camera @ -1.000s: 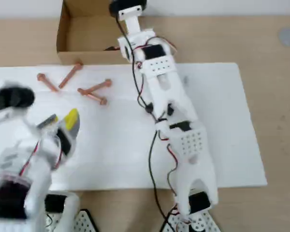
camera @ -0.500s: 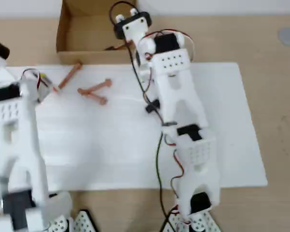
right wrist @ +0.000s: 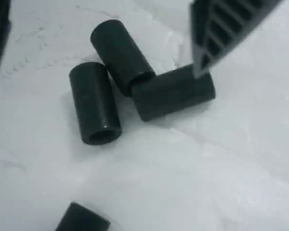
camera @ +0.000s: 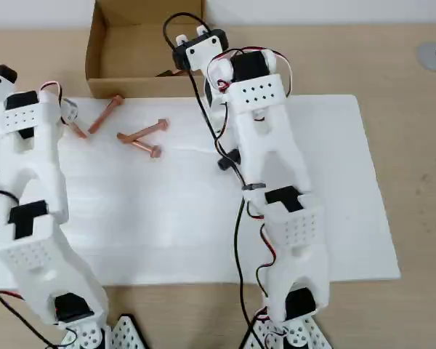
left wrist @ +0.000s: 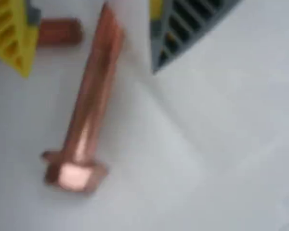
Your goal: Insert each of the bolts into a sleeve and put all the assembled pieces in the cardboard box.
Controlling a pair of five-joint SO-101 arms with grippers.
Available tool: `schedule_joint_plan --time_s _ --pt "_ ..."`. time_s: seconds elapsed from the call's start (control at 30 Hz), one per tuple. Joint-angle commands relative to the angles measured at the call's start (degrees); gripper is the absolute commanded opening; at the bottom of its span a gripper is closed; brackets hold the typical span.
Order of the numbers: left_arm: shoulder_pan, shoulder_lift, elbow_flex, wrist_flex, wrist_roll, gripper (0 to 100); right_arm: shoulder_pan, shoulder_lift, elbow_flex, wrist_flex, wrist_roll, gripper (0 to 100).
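Swung forward since the earlier frames, the left arm's hand (camera: 67,115) now sits at the leftmost bolt (camera: 78,131), near the cardboard box (camera: 94,69).

Left wrist view: the hand is open, with fingers (left wrist: 12,33) either side of the bolt's shank.

Right wrist view: the right hand (right wrist: 101,60) is open above touching black sleeves (right wrist: 94,103).

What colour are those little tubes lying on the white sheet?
Black. The sleeves show best in the right wrist view.
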Motion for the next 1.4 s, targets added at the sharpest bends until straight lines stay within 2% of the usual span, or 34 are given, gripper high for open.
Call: schedule_joint_plan --time_s 0.0,0.27,0.67,0.9,1.23,1.37 --pt "-0.6 1.0 -6.0 -0.8 0.4 17 -0.7 -4.6 -2.5 0.8 0.8 30.0" --pt "-0.5 5.2 -8.7 -3.6 2.0 17 -0.7 -4.7 -2.5 0.8 0.6 30.0" --pt "-0.2 6.0 -9.3 -3.3 2.1 17 -0.7 -4.9 -2.5 0.9 0.5 30.0" --pt "-0.2 11.3 -10.4 -3.3 3.2 17 -0.4 -5.0 -2.9 0.9 0.4 30.0" --pt "-0.5 19.7 -20.7 0.3 3.1 17 -0.5 -5.1 -2.9 1.0 0.4 30.0" --pt "-0.5 22.1 -26.5 6.8 3.1 17 -0.7 -5.1 -2.9 1.0 0.4 30.0"
